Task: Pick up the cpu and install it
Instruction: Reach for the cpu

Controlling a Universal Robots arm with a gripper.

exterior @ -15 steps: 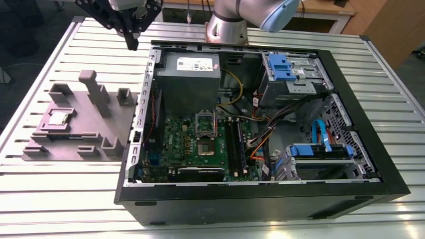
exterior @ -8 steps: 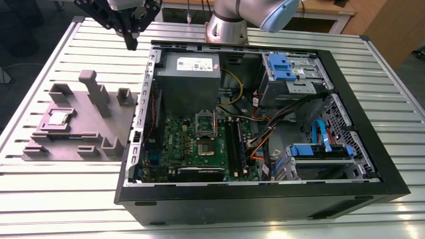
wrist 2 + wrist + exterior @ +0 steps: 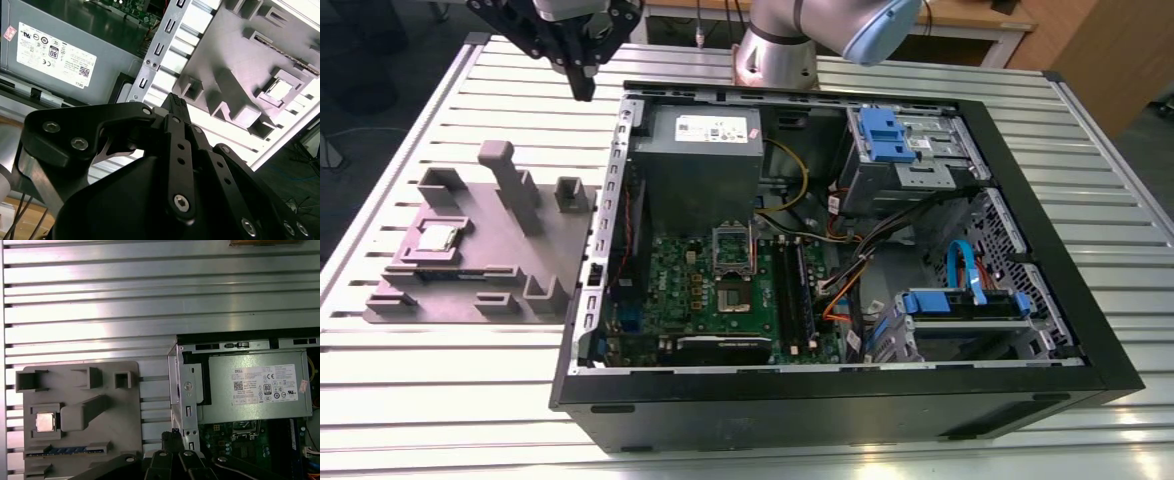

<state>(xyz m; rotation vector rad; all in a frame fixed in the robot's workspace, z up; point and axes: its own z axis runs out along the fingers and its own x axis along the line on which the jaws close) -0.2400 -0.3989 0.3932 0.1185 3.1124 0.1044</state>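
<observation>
stock as you see it, operator.

- table [image 3: 454, 400]: one, ribbed metal slats, carrying all below.
- claw [image 3: 583, 88]: one, black, on the single arm. its fingers are closed together on nothing. it hangs above the table at the case's far corner on the exterior view's left, just beside the power supply and well apart from the cpu. both wrist views show its tip [image 3: 175, 102] [image 3: 172, 436].
- cpu [image 3: 440, 237]: one, small square chip with a silvery top. it lies flat in a square recess of the block, on the block's side away from the case. you also find it in both wrist views [image 3: 278, 90] [image 3: 45, 421].
- block [image 3: 507, 280]: one, grey-mauve plastic with several upright posts, on the table just beside the case at the exterior view's left.
- narrow blue-green strip [image 3: 67, 451]: one, in a slot of the block near the cpu.
- computer case [image 3: 854, 410]: one, black, lying on its side with the interior open.
- power supply [image 3: 700, 150]: one grey box inside the case.
- white label [image 3: 265, 386]: one, on the power supply, with black print and a row of marks.
- small pale-red sticker [image 3: 302, 385]: one, just beside the label.
- motherboard [image 3: 680, 290]: one, green.
- socket frame [image 3: 734, 245]: one, silver, on the motherboard.
- blue plastic brackets: two, [image 3: 887, 135] and [image 3: 961, 300].
</observation>
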